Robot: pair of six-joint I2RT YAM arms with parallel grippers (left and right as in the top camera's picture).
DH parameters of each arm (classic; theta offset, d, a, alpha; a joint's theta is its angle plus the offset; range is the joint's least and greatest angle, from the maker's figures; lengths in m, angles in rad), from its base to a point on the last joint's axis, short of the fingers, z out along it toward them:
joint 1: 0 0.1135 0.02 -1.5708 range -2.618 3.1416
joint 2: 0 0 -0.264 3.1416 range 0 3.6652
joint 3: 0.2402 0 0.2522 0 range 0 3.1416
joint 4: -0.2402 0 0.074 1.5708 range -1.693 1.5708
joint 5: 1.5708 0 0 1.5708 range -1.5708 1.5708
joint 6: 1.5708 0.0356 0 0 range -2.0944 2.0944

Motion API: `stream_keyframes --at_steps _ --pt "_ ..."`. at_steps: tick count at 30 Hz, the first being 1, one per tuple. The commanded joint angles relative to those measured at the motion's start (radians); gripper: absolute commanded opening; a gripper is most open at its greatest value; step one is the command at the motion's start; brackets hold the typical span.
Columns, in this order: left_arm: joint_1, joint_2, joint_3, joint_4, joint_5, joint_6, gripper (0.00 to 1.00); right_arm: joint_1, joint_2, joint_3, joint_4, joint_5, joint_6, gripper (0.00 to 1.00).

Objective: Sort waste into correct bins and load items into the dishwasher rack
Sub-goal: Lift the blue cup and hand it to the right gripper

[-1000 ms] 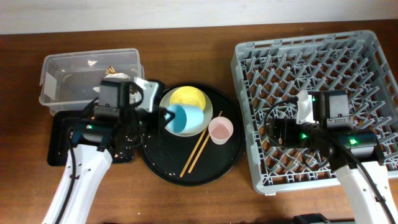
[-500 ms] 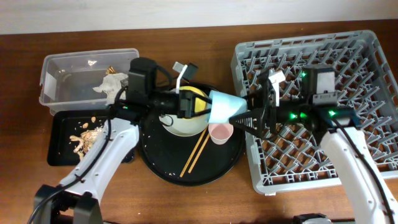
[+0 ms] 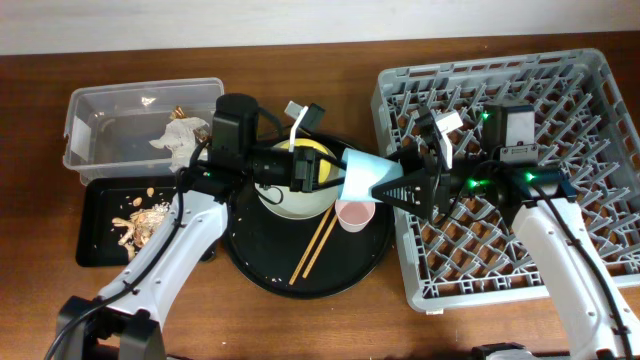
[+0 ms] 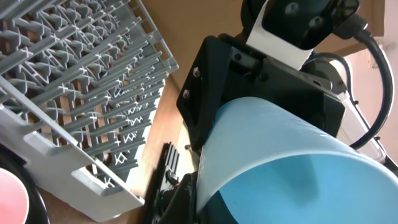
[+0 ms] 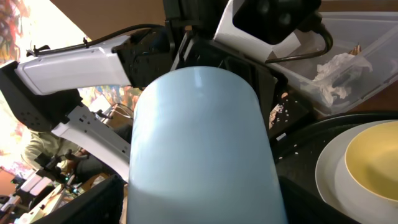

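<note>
The blue cup [image 3: 362, 175] hangs on its side in mid-air between both arms, above the round tray's right edge. My left gripper [image 3: 322, 170] is shut on its rim end. My right gripper [image 3: 400, 187] is closing, with a finger on each side of its base end. The cup fills the right wrist view [image 5: 202, 143] and the left wrist view [image 4: 292, 162]. The grey-green plate [image 3: 290, 205] holds the yellow bowl [image 3: 312, 155], partly hidden by my left arm. The pink cup [image 3: 355, 212] and two chopsticks [image 3: 315, 245] lie beside the plate. The grey rack [image 3: 560, 90] stands at the right.
The plate, pink cup and chopsticks sit on a large round black tray [image 3: 260, 265]. The clear tub [image 3: 120, 105] at the back left holds a tissue wad [image 3: 178, 133]. The shallow black tray [image 3: 95, 225] in front of it holds brown food scraps [image 3: 140, 215].
My left arm lifted the blue cup off the plate and swung it right. My right arm came off the rack to meet it, and its fingers now sit further over the cup's base.
</note>
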Motion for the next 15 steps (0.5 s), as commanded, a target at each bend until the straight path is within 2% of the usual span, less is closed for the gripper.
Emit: stream_keyframes --at_steps 1,11,15 --pt "-0.001 0.005 0.008 0.077 -0.019 -0.059 0.00 0.005 0.005 0.016 -0.002 -0.042 0.000 0.77" --pt "-0.001 0.005 0.008 0.062 -0.015 -0.063 0.00 0.005 0.005 0.016 0.014 -0.042 0.000 0.75" --pt "-0.001 0.005 0.008 0.062 -0.015 -0.063 0.00 0.005 0.005 0.016 0.015 -0.042 0.000 0.61"
